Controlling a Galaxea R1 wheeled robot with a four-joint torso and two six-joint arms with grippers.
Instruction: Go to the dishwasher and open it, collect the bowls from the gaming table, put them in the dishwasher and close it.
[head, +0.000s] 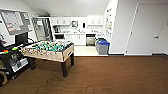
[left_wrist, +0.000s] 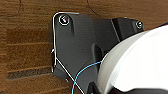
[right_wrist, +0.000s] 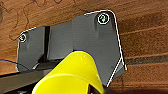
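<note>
brown wood-look floor (head: 112, 75) running to a white kitchenette at the far wall.

the dishwasher (head: 90, 40), steel-fronted and closed, sits under the far counter, well apart from the robot, with a grey bin (head: 102, 46) with a blue lid just beside it. a foosball table (head: 48, 51) with a green field stands on the floor, nearer and to the left. a white bowl (left_wrist: 140, 62) shows large in the left wrist view, a yellow bowl (right_wrist: 72, 75) in the right wrist view; whether the jaws are wide, narrow or holding them i cannot tell.
</note>
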